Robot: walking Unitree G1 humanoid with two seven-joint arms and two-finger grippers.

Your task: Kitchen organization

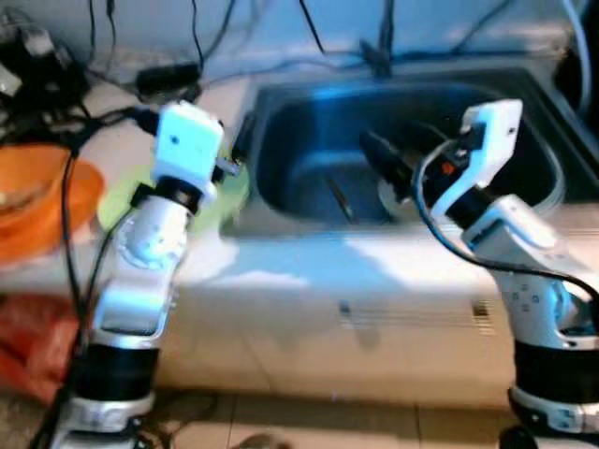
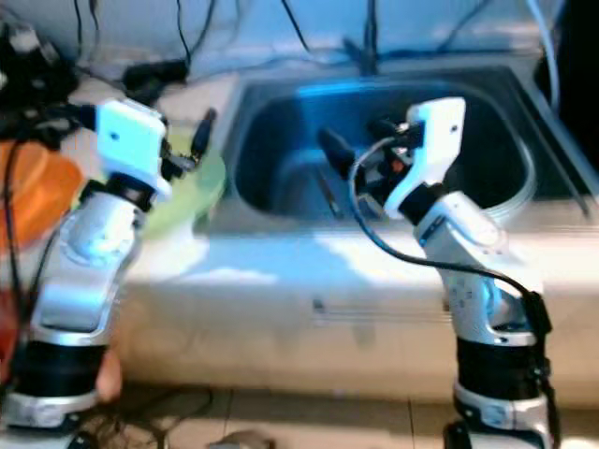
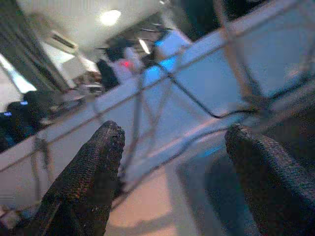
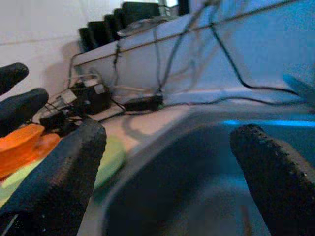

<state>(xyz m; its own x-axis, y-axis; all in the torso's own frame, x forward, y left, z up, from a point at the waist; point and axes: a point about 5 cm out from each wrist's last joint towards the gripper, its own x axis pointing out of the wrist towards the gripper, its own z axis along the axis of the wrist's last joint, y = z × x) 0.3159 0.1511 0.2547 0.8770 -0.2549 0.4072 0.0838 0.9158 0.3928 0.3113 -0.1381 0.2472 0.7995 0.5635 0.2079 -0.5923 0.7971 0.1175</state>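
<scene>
Right wrist view: spread fingers [image 4: 54, 172] above sink [image 4: 162, 147]; left fingers [image 3: 88, 182] likewise spread.

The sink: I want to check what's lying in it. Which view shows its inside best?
The left eye view: the sink basin shows nearly whole, with a thin dark utensil on its bottom, beside the right tool. The right eye view matches it. The right wrist view gives a blurred near corner; the left wrist view a dark edge.
</scene>
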